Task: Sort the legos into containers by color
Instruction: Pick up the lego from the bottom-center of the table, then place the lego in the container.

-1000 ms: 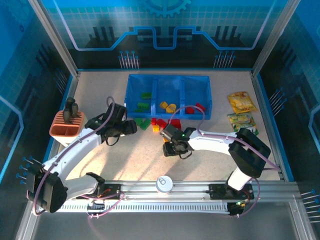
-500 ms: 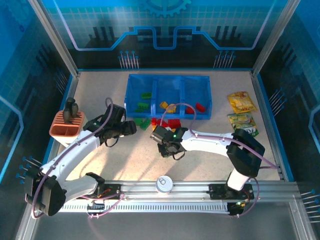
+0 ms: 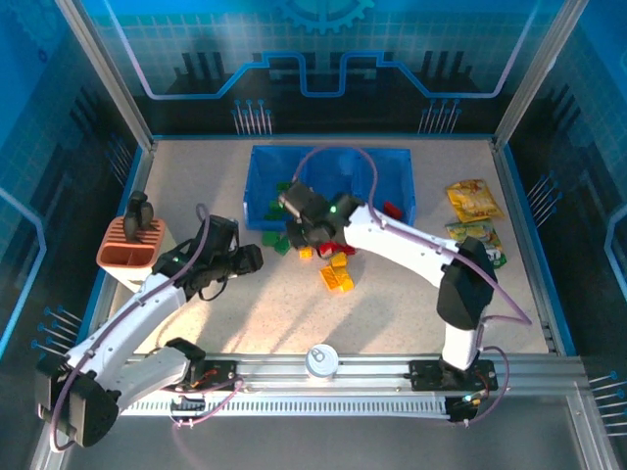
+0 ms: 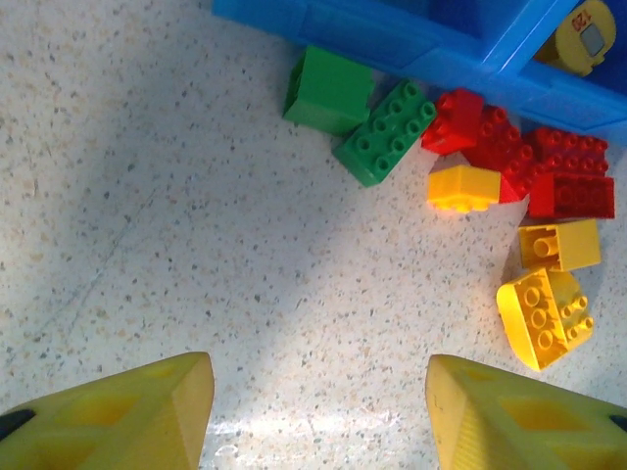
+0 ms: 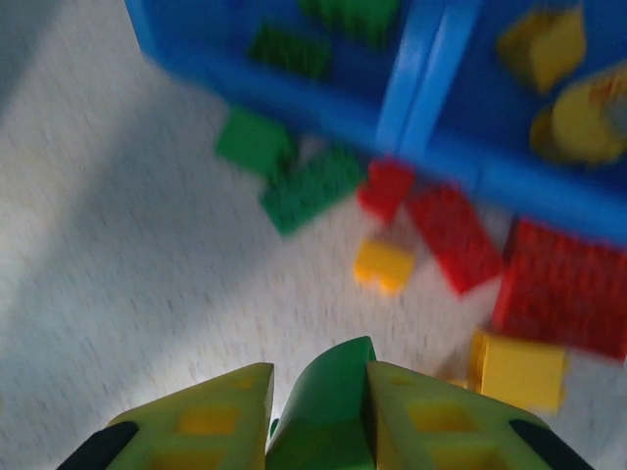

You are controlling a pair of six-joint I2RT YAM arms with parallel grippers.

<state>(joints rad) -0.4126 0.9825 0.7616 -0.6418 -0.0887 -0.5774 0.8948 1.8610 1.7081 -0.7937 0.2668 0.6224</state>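
Green brick (image 5: 324,423) pinched in my right tool (image 5: 320,380); the compartment (image 5: 201,61) holding greens lies just ahead, upper left; left tool (image 4: 318,392) spread.

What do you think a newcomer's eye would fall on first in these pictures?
The right gripper, clamped on a green brick close to the blue tray. Next, the bright huddle of red, yellow and green bricks on the table beside the tray's near wall, with the left gripper open nearby.

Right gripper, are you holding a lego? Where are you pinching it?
Yes. The right gripper pinches a green lego, squeezing it by its two opposite sides. The left gripper is open and holds nothing.
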